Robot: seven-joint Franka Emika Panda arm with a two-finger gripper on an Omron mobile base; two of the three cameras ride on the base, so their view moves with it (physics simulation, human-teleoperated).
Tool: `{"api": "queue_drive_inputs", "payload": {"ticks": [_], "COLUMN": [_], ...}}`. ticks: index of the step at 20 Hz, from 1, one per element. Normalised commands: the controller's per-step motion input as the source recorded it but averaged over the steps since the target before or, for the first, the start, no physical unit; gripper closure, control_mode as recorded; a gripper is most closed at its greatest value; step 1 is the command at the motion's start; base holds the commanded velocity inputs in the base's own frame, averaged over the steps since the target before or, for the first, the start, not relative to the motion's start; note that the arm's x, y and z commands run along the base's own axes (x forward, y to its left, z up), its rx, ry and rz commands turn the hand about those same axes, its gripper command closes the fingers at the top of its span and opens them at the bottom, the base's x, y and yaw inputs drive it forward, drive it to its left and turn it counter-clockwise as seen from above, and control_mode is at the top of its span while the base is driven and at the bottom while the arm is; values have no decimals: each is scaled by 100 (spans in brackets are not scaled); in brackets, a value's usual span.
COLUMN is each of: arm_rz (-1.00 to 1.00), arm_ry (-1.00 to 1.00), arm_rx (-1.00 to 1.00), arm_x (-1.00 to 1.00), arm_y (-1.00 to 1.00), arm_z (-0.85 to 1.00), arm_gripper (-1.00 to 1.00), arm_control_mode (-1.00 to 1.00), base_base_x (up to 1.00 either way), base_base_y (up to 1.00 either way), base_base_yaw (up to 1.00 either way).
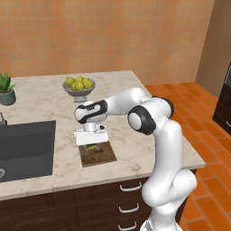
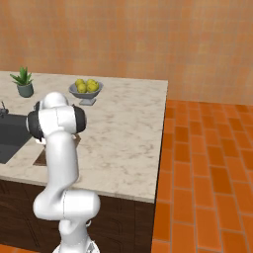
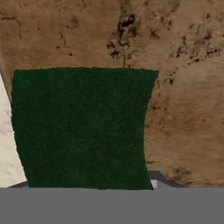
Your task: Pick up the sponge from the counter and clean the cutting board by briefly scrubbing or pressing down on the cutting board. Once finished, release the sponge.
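Left base view: the white arm reaches left over the wide beige marble-patterned counter [image 1: 40, 101] and holds its hand low above the flat dark brown wooden cutting board [image 1: 101, 156], which lies near the counter's front edge, right of the dark grey sink basin [image 1: 27, 146]. Under the hand, a bit of yellow and dark green shows between the jaws, which I take to be the small green-and-yellow sponge [image 1: 92, 147], at or just above the board. The step in hand looks like the scrubbing or pressing. Farther back stands a grey footed bowl [image 1: 79, 92] heaped with round yellow fruits [image 1: 79, 83], and at the far left a small potted plant [image 1: 6, 90] in a grey pot.

Right base view: the arm's own body hides the hand and most of the board; the fruit bowl and plant stand at the far side of the counter.

Hand view: the sponge's dark green top lies close below the camera, over the mottled brown board, with pale counter at the left edge. The jaws seem clamped on the sponge. Next, I judge, comes a brief press or rub, then opening the jaws to leave the sponge.
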Motion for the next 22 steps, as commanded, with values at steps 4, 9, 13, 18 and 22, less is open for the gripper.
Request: {"api": "queue_drive_inputs", "payload": {"ticks": [4, 9, 13, 18, 22], "arm_rz": [2, 2, 0, 0, -3], "arm_ry": [0, 0, 0, 0, -4], "arm_rx": [6, 6, 2, -3, 0], "arm_x": [-99, -96, -16, 22, 7], "arm_y": [-19, -23, -32, -54, -84], "arm_z": [-29, -23, 24, 47, -1], "arm_gripper": [100, 100, 100, 100, 100], "arm_control_mode": [-100, -100, -100, -100, -100], "base_base_x": [0, 0, 0, 0, 0], "base_base_y": [0, 0, 0, 0, 0], "base_base_yaw": [0, 0, 0, 0, 0]}}
